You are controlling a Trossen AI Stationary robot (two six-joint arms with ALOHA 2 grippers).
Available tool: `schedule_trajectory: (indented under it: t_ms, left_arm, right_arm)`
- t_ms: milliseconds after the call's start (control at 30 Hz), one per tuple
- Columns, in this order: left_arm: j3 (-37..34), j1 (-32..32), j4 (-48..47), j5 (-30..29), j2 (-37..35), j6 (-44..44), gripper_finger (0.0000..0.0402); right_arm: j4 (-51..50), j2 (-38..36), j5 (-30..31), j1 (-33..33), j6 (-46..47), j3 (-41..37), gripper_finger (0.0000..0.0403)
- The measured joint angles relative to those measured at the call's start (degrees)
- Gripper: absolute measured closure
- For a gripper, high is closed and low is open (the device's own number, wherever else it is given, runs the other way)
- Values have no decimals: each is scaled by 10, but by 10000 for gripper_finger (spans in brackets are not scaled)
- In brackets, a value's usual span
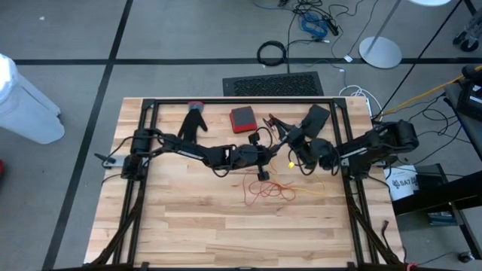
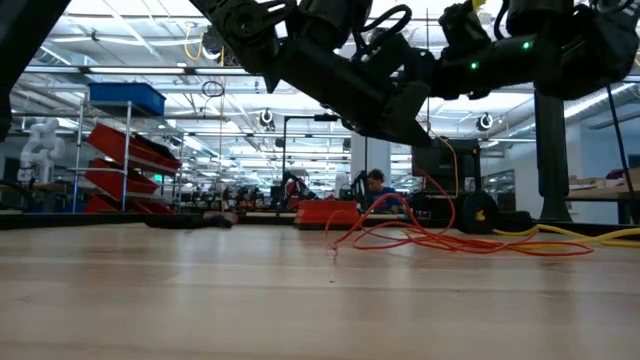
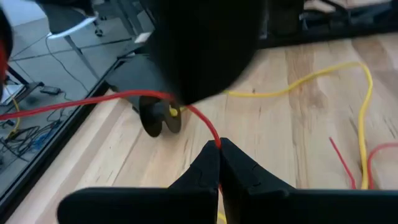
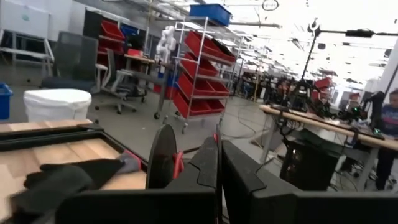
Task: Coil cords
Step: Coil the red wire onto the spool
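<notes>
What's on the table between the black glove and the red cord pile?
In the high view, the left pincer and its arm cross between the black glove and the red cord.

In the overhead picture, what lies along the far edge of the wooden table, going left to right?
Black glove with a red cuff → flat red square box → flat black rectangular pad.

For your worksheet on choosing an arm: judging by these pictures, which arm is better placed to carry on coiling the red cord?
Probably the left. Its gripper is shut on the red cord, while the right gripper is shut on a small black spool.
</notes>
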Motion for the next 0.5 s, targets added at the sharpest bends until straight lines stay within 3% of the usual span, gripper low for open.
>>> schedule_trajectory:
  t_ms: [500]
  left_arm:
    - [10,-4,-94,-66,-57,61,402]
  right_arm:
    - [-15,22,-14,-2,10,0,403]
